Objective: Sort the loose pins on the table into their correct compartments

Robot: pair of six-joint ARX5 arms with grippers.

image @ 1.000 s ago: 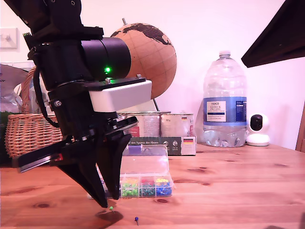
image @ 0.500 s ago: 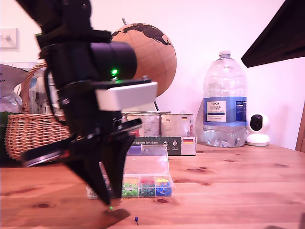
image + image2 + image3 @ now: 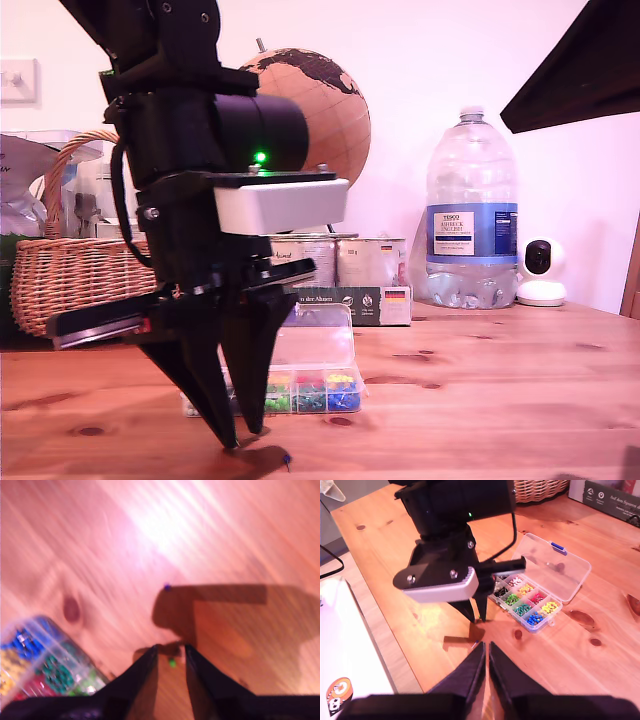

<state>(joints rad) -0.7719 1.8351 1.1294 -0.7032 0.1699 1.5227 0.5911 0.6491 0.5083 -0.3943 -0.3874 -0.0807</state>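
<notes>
My first gripper [image 3: 240, 438] [image 3: 171, 652] points down at the table [image 3: 500, 400], its fingertips almost on the wood, open by a narrow gap. The light green pin [image 3: 172, 663] lies in that gap; the fingers hide it in the exterior view. The dark blue-purple pin [image 3: 288, 460] [image 3: 166, 586] [image 3: 476, 641] lies loose just beyond the tips, at the edge of the gripper's shadow. The clear box of compartments [image 3: 310, 392] [image 3: 45, 660] [image 3: 527, 602] stands lid-open behind the gripper. My second gripper [image 3: 486, 647] hovers high above, fingers together, holding nothing.
A wicker basket [image 3: 60, 275] stands at the exterior view's left. A globe [image 3: 320, 110], tins [image 3: 340, 262] and a flat dark carton [image 3: 350, 305] stand behind the box. A large water bottle [image 3: 472, 210] and a small white camera [image 3: 541, 272] stand at that view's right.
My first gripper has shifted toward the exterior view's right and lowered over the green pin, which is now hidden behind its fingers there. The blue pin and box have not moved.
</notes>
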